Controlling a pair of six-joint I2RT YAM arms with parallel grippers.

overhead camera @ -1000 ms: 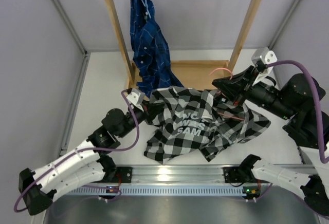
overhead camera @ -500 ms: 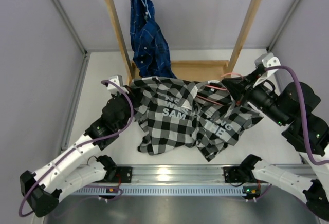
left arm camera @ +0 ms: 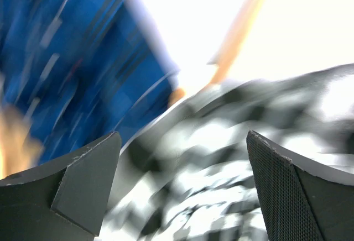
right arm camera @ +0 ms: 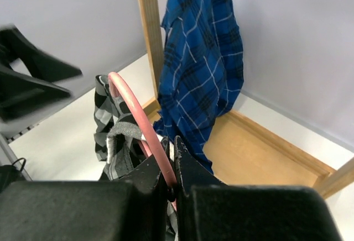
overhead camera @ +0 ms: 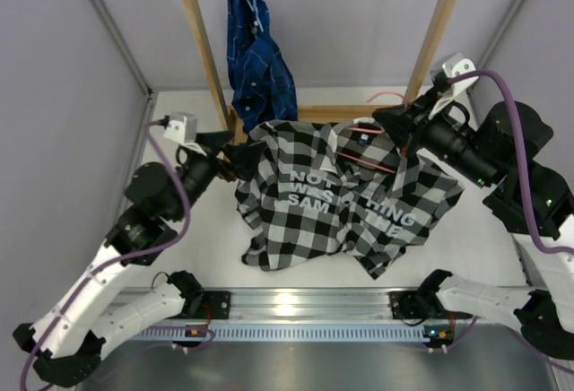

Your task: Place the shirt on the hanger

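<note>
Checked shirt hanging above the bench, pink hanger at its upper right

The shirt (overhead camera: pixel 336 203) is black-and-white checked fabric with large white block lettering, of which "NOT", "SAM" and "THING" can be read from above. It hangs rumpled in the air above the white bench (overhead camera: pixel 202 238), its hem toward the near edge and its collar end toward the far side. The hanger (overhead camera: pixel 375 163) is thin pink wire. Two straight runs of it cross the shirt's upper right part, and its hook curves out beyond the far right edge of the cloth. In the right wrist view the wire arches up from the closed fingers of the right tool (right arm camera: pixel 172 169), with checked cloth bunched just beside it.
</note>
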